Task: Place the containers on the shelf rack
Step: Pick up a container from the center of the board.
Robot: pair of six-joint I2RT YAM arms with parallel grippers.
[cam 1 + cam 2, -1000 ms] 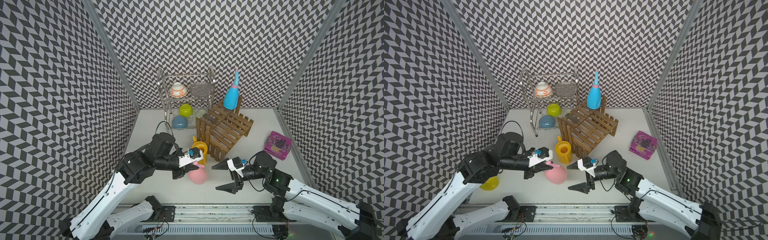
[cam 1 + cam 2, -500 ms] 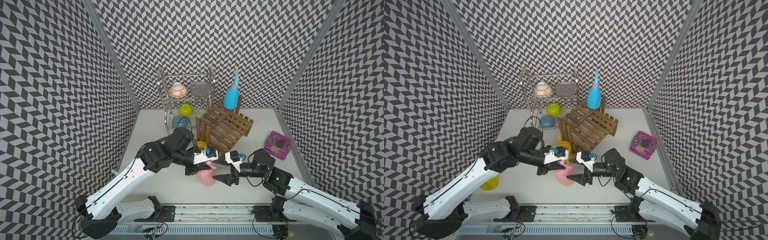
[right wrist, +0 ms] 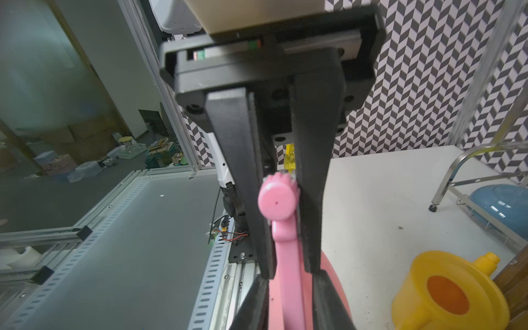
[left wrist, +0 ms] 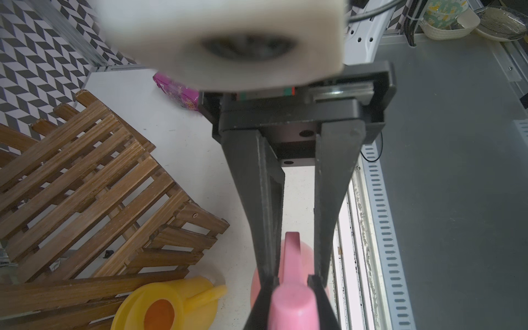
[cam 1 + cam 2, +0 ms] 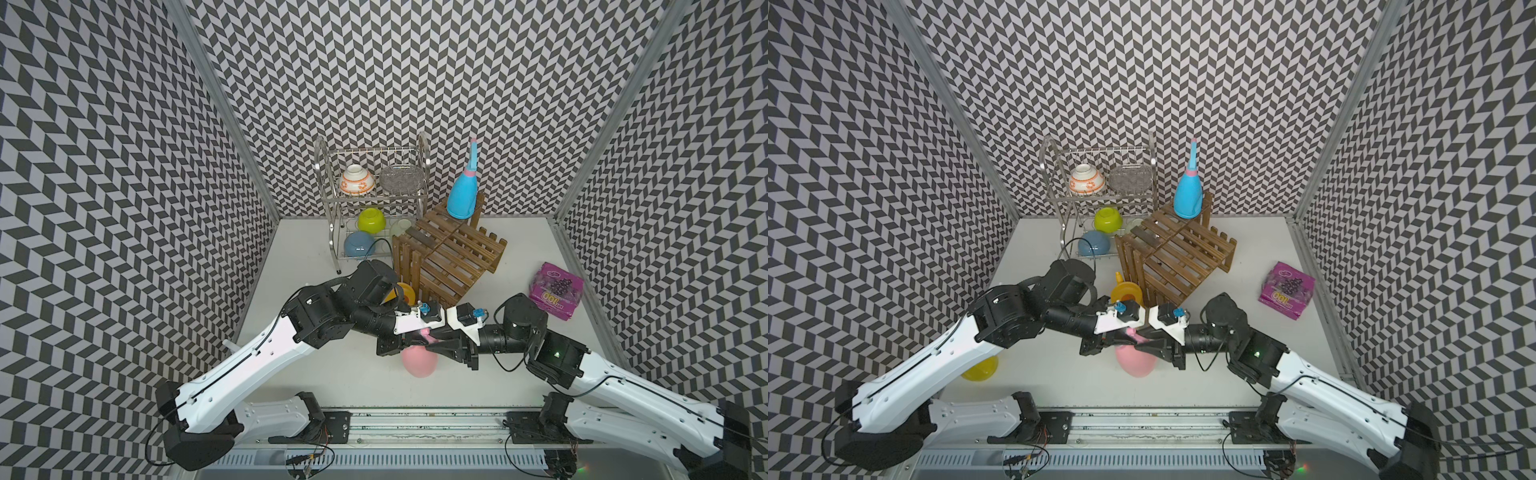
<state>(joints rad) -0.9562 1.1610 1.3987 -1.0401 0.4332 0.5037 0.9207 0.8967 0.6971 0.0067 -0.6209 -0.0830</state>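
The pink spray bottle point(image 5: 419, 361) point(image 5: 1136, 361) sits front centre, its head held between both arms. My left gripper point(image 5: 420, 336) point(image 4: 291, 285) is shut on the pink cap. My right gripper point(image 5: 433, 341) point(image 3: 290, 283), facing it, has closed around the thin pink trigger piece. The yellow watering can point(image 5: 401, 291) point(image 3: 448, 294) stands beside the wooden shelf rack point(image 5: 453, 257) point(image 4: 85, 177). The blue spray bottle point(image 5: 461, 199) stands on the rack's top tier. A translucent yellow round bottle point(image 5: 980, 368) lies at the front left, partly behind my left arm.
A silver wire dish rack point(image 5: 370, 208) holding bowls stands at the back, left of the shelf rack. A purple package point(image 5: 555, 291) lies at the right. Patterned walls close in three sides, and a metal rail runs along the table's front edge.
My left arm carried the pink bottle rightward to the centre. My right gripper stayed nearly in place, and its jaws went from wide open to closed around the bottle's head.
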